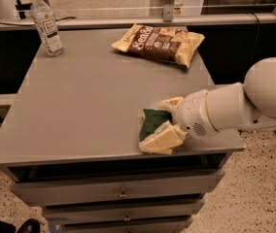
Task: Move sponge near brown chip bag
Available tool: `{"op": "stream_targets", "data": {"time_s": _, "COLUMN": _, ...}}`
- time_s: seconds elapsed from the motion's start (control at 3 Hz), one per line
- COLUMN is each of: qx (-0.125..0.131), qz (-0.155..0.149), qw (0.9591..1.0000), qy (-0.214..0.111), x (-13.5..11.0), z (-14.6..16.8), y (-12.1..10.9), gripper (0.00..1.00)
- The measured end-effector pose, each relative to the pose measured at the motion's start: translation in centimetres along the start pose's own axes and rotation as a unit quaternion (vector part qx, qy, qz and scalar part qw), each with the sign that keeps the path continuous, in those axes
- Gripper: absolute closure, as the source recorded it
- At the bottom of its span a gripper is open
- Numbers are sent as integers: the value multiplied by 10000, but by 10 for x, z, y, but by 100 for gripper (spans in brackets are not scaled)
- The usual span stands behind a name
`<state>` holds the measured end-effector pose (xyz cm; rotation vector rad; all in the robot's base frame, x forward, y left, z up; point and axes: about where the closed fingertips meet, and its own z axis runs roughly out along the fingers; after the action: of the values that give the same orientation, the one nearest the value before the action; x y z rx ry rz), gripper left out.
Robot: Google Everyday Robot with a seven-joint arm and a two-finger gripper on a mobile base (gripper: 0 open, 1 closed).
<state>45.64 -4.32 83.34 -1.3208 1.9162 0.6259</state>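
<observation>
Well forward on the table point(79, 106), sponge point(152, 118) between the fingers point(160, 140) of the tool point(156, 125), brown chip bag point(158, 43) far behind.

High front view over table point(89, 96), gripper point(156, 124) near-right

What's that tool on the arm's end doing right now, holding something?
Tool: at the front right edge of the table, right at the sponge; whether it is open or gripping cannot be told.
</observation>
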Motion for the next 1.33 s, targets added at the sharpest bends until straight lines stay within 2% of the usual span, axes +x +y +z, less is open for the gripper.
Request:
{"op": "stream_targets", "data": {"time_s": 0.33, "qx": 129, "qz": -111, "qw": 9999, "qy": -26, "x": -2, "z": -6, "y": -4, "gripper": 62}}
{"op": "stream_targets", "data": {"time_s": 0.67, "qx": 305, "qz": -324, "qw": 9990, "qy": -19, "x": -10, "z": -15, "y": -20, "gripper": 87}}
{"op": "stream_targets", "data": {"time_s": 1.0, "qx": 710, "qz": -643, "qw": 9953, "qy": -117, "x": -35, "z": -52, "y": -55, "gripper": 100}}
{"op": "stream_targets", "data": {"time_s": 1.33, "qx": 710, "qz": -644, "qw": 9953, "qy": -117, "x": -35, "z": -52, "y": -55, "gripper": 100}}
